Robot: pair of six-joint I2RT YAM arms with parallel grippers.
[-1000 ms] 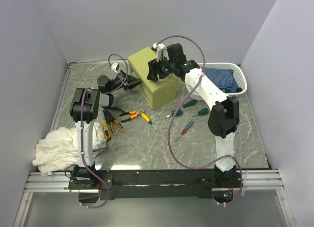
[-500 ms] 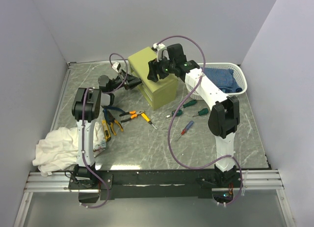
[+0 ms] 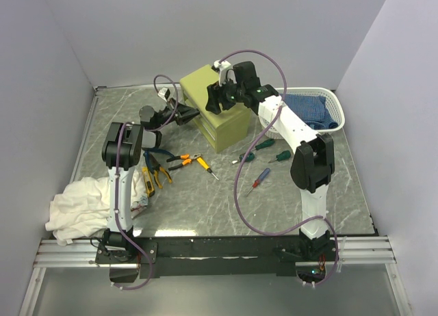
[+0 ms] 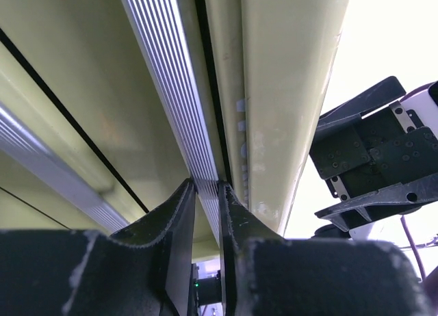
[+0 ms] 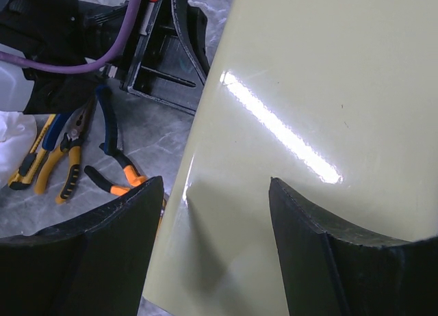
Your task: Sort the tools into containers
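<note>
left pincer (image 4: 207, 189): pressed close on the ribbed silver handle (image 4: 171, 90), one finger on each side of the strip
handle axis: runs lengthwise along the drawer front (image 4: 89, 76), and the fingers cross it square-on
cabinet (image 3: 229, 128): stands near the far edge of the worktop (image 3: 205, 206), about midway along it, with the gripped front turned toward the left edge
pull direction: judged to be straight out from that front, toward the left edge and at right angles to the handle
drawer state: the overhead view shows no drawer standing out
right pincer (image 5: 213, 186): spread and pinching nothing, hovering over the cabinet's top with one finger past its left edge
nearer arm: the left arm, already at the handle; the right arm is placed to steady the cabinet from above
tools: orange-handled pliers (image 3: 181, 159) and a yellow knife (image 3: 148, 182) lie on the worktop beside the left arm; screwdrivers (image 3: 259, 145) lie nearer the right arm, on the near side of the cabinet
</note>
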